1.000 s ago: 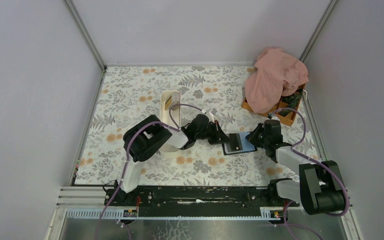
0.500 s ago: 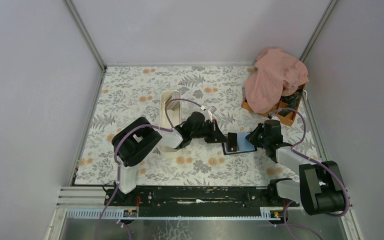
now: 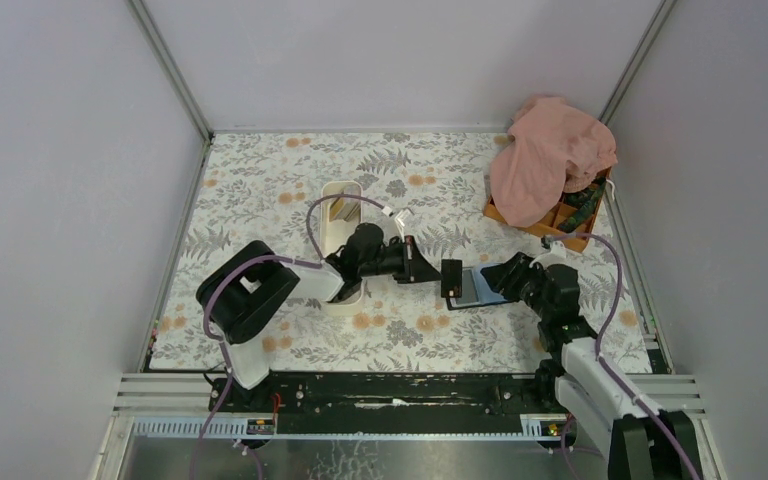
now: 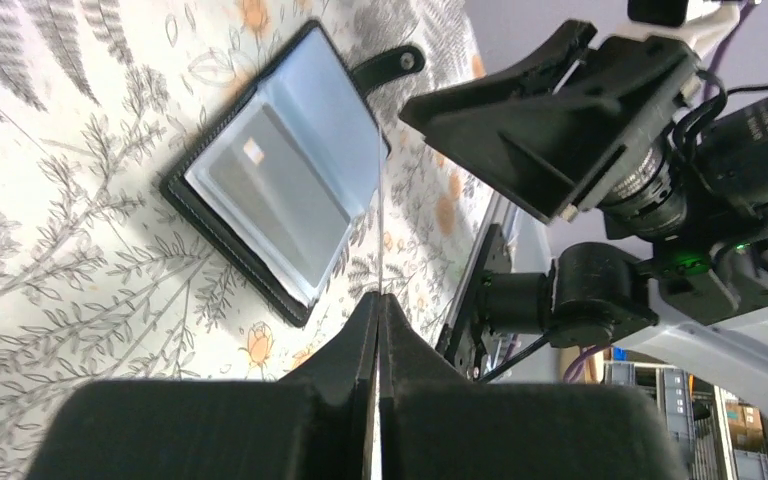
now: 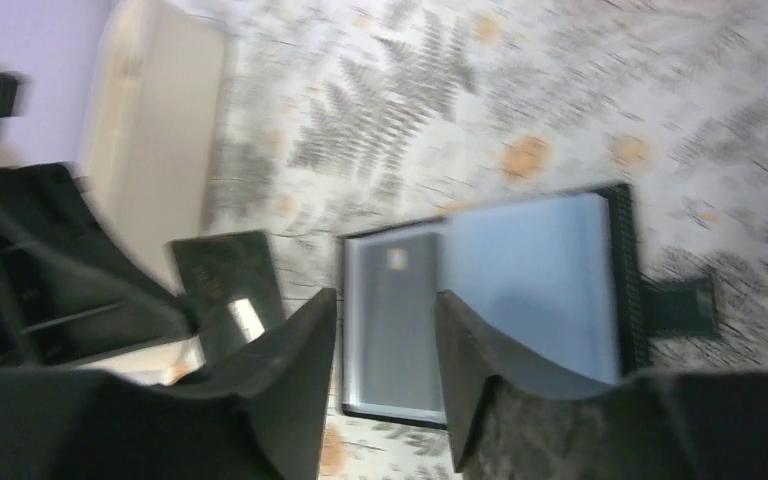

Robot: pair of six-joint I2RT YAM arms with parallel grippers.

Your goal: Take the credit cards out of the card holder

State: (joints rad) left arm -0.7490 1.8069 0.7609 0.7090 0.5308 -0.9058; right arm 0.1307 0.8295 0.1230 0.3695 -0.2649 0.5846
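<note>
The black card holder (image 3: 484,289) lies open on the flowered table, its bluish-grey inner face up. A grey card (image 5: 400,310) shows behind its clear sleeve (image 4: 270,190). My left gripper (image 3: 436,271) is shut on a dark credit card (image 3: 451,278), held on edge just left of the holder. In the left wrist view that card (image 4: 380,220) is a thin line rising from the closed left gripper (image 4: 377,300). My right gripper (image 3: 513,279) stands open at the holder's right end. In the right wrist view the right gripper (image 5: 385,305) holds nothing, and the dark card (image 5: 225,285) sits left of the holder (image 5: 530,280).
A long white tray (image 3: 325,222) stands behind the left arm, with a card (image 3: 340,208) in its far end. At the back right an orange compartment box (image 3: 572,228) lies half under a pink cloth (image 3: 550,155). Grey walls close in the table.
My right gripper has opened and risen off the holder. The left gripper has pulled the dark card out of the holder to the left.
</note>
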